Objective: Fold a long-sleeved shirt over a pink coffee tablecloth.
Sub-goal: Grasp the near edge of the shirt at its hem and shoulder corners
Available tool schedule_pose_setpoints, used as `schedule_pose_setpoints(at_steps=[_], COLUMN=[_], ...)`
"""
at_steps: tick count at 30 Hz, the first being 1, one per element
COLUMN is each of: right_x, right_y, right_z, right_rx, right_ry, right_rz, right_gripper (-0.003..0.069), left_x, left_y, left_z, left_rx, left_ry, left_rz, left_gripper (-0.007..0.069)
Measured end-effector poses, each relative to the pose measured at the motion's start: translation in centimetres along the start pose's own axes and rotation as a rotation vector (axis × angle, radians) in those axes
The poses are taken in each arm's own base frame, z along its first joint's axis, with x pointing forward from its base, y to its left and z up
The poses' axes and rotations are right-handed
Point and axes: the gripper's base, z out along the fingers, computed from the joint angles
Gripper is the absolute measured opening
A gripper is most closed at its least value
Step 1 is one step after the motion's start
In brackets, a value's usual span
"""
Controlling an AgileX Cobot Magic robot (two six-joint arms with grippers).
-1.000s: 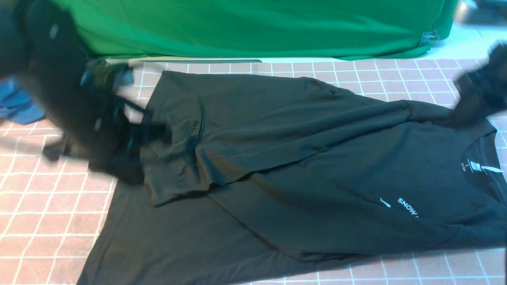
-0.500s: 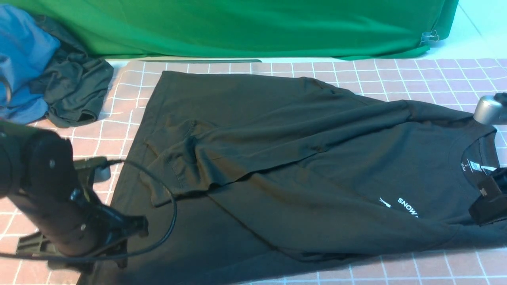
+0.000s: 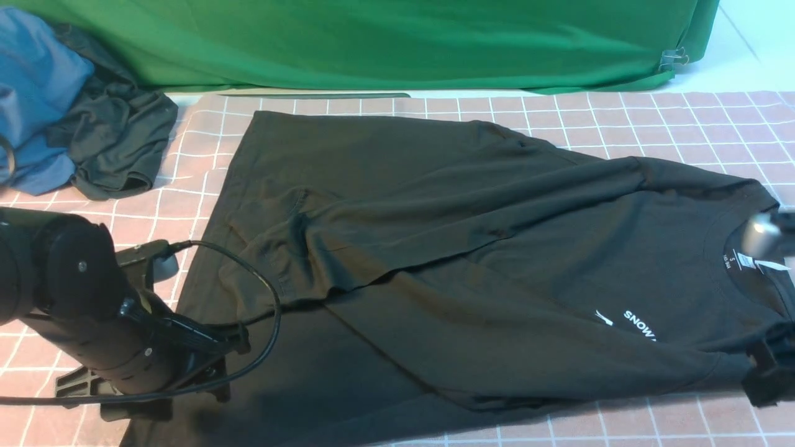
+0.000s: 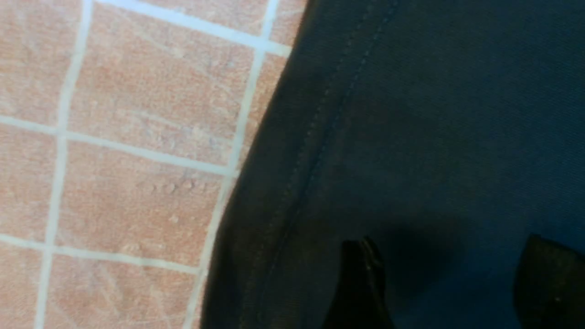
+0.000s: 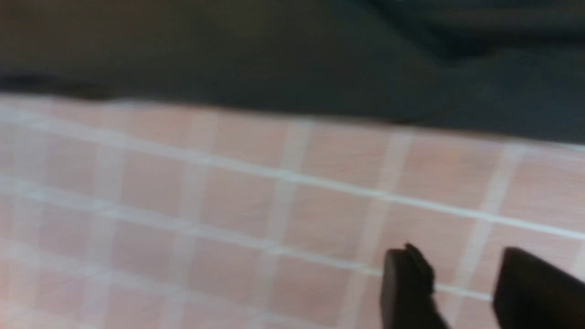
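The shirt (image 3: 435, 248) lies flat on the tablecloth (image 3: 652, 118), with the collar to the right and the hem to the left. One sleeve (image 3: 372, 230) is folded across its body. It lies the same as half a second ago.

One second ago the left arm was a blur at the far-left side of the shirt, by the end of that sleeve. Now the arm is low at the near-left corner of the shirt. The left gripper (image 4: 452, 292) is spread, and its fingertips (image 4: 361, 278) are over the black cloth just beside the stitched hem, with nothing between them. I cannot tell if they touch the cloth.

The right arm was at the far shoulder one second ago and beside the collar half a second ago. Now it is at the near-right edge of the shirt. The right gripper (image 5: 464, 292) is also spread and holds nothing. It is over bare tablecloth just beside the shirt's edge, and its wrist view is blurred.

The pile of clothes (image 3: 93, 136) at the far left was hidden by the left arm one second ago and is now in view.
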Motion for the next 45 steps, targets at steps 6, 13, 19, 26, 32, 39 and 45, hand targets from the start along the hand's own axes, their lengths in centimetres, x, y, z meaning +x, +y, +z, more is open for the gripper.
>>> schedule_pose_setpoints(at_steps=[6,13,19,26,32,39,45], right_x=[-0.7,-2.2,-3.6,-4.1,-4.6,-4.9,-4.1], right_y=[-1.2,-0.9,-1.1,-1.4,-1.3,-1.1,-1.1], right_z=[1.3,3.1,4.5,6.4,6.0,4.2,3.2], right_rx=[0.102,0.027,0.015,0.007,-0.002,-0.006,0.003], right_ry=[-0.046,-0.037,-0.003,0.067,0.093,0.136,0.172], right_rz=[0.034,0.009,-0.009,-0.029,-0.042,-0.066,-0.079], right_gripper=[0.0515,0.0563,0.0563,0.0328,0.0043,0.0040,0.0038], left_x=[0.0,0.0,-0.1,-0.1,-0.2,-0.2,-0.2], left_y=[-0.1,-0.1,-0.1,-0.1,-0.1,-0.2,-0.2], left_z=[0.0,0.0,0.0,0.0,0.0,0.0,0.0], left_rx=[0.009,0.011,0.012,0.014,0.016,0.016,0.016], left_ry=[-0.001,-0.004,-0.008,-0.012,-0.018,-0.018,-0.018], left_rz=[0.009,0.012,0.014,0.016,0.016,0.022,0.032], left_gripper=[0.0357,0.0335,0.0335,0.0335,0.0335,0.0335,0.0335])
